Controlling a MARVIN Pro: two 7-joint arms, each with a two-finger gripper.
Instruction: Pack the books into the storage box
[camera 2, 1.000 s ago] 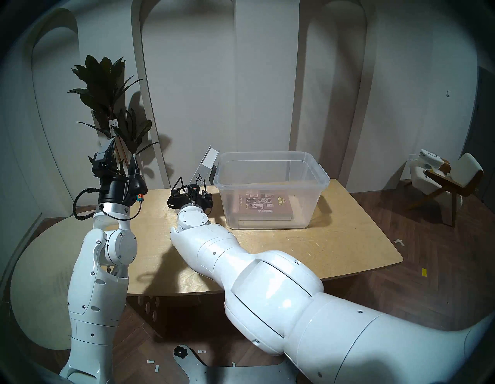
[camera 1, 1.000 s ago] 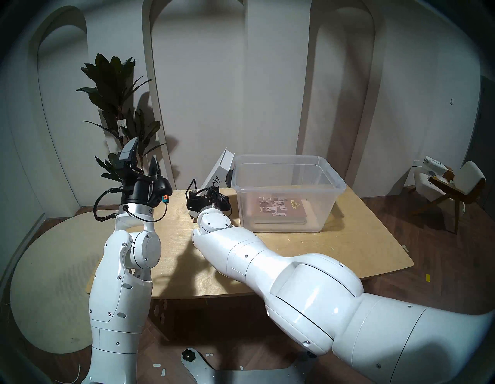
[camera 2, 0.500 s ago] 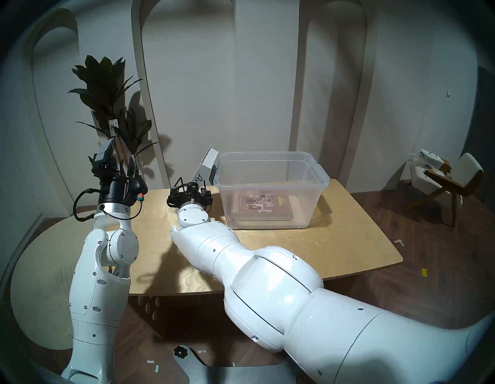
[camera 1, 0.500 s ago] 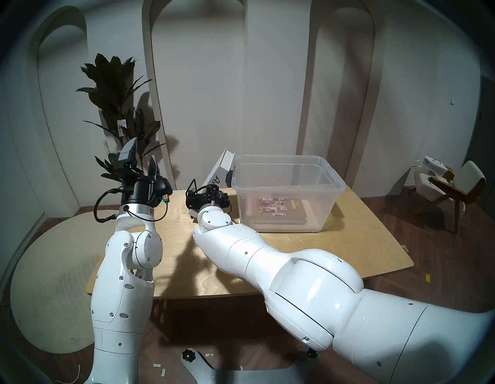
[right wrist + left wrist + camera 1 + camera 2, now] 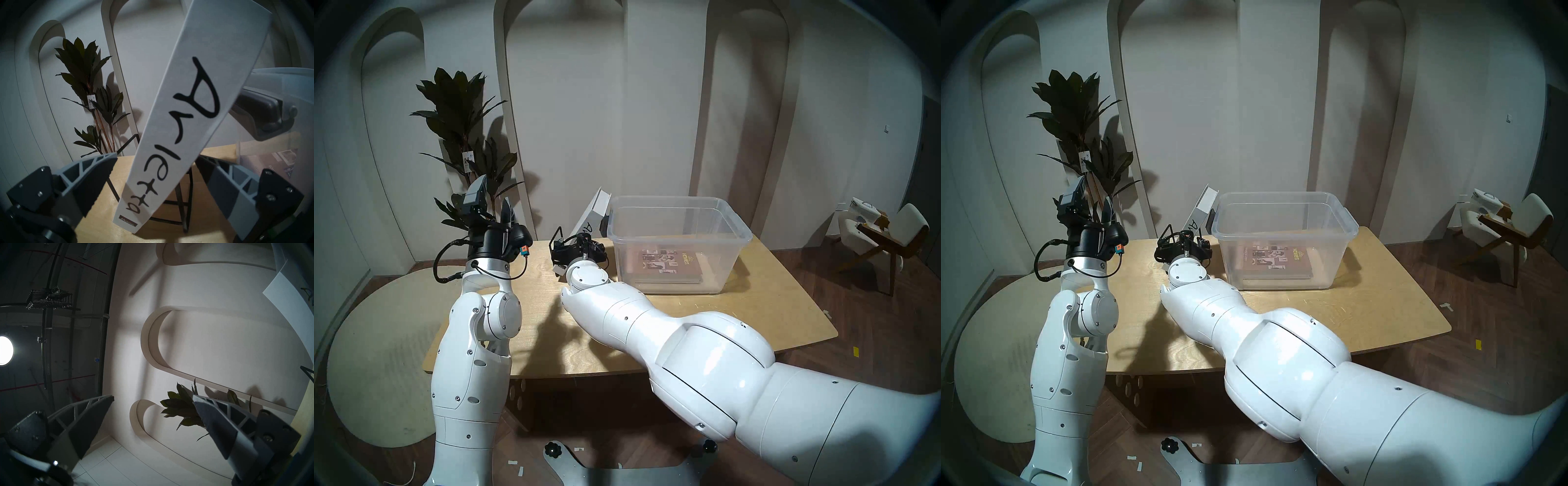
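In the head view the clear storage box point(image 5: 678, 244) stands on the wooden bench point(image 5: 755, 315), right of centre in the frame. The brown book point(image 5: 670, 266) with the photo collage lies flat on the box's floor.

The white book point(image 5: 593, 217) is outside the box, just left of it near the middle of the frame. It stands tilted in the black wire stand point(image 5: 559, 237), its top leaning right against the box's dark side handle point(image 5: 604, 226). In the right wrist view the book's spine point(image 5: 183, 122) runs from the lower middle to the upper right of the frame, with "Arietta" handwritten along it.

The right gripper point(image 5: 156, 165) sits at the lower part of that view with one finger point(image 5: 95, 176) left of the spine and the other on the right. Its jaws stand wide apart on either side of the spine. A gap shows between the left finger and the book, and it has hold of nothing. In the head view this gripper is mostly hidden behind its own wrist, left of the box.

The left gripper point(image 5: 497, 207) is raised at centre left of the head view, in front of the potted plant point(image 5: 460, 112). Its fingers point(image 5: 88, 419) are spread wide and empty, pointing toward the arched wall point(image 5: 212, 338).
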